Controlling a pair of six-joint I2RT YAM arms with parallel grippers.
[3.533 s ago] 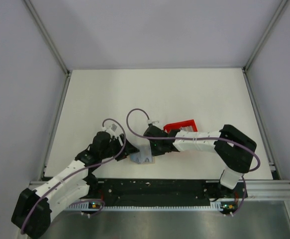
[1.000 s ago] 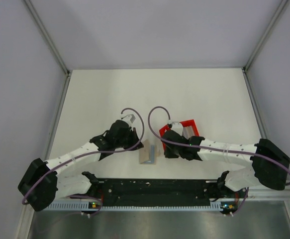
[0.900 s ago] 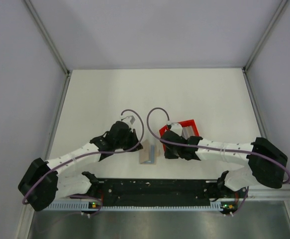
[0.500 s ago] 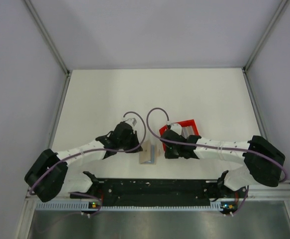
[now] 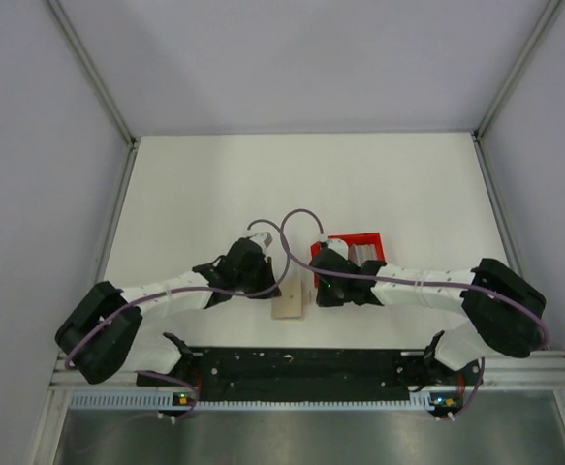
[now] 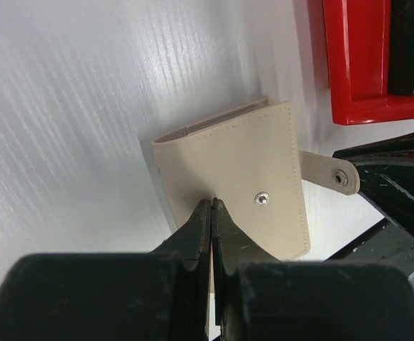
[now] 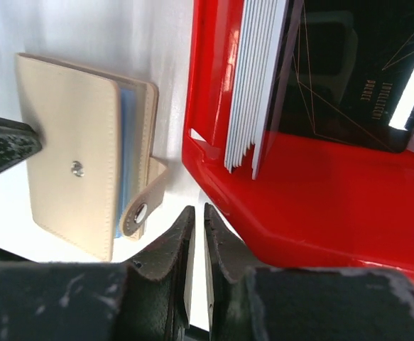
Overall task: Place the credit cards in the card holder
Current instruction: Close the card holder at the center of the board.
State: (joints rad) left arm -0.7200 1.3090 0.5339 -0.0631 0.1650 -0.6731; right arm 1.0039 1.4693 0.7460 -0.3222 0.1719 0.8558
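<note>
The beige card holder [image 5: 287, 303] lies folded on the table between both grippers, its snap strap [image 7: 144, 202] undone. A pale blue card edge [image 7: 125, 142] shows inside it. In the left wrist view my left gripper [image 6: 211, 202] is shut, its tips resting on the near edge of the holder's cover [image 6: 235, 163]. My right gripper [image 7: 194, 211] hovers between the strap and the red tray, its fingers nearly together with nothing between them. More credit cards stand in the tray: a stack of white ones [image 7: 253, 92] and a black one [image 7: 349, 78].
The red open-topped tray [image 5: 355, 237] sits just right of the holder, close against the right gripper [image 5: 313, 294]. The left gripper [image 5: 270, 288] is at the holder's left. Metal frame rails border the table at left and right.
The card holder, standing ajar a second ago with its grey inside showing, now lies folded flat. The left gripper has moved right onto its cover. The right jaws have narrowed.
</note>
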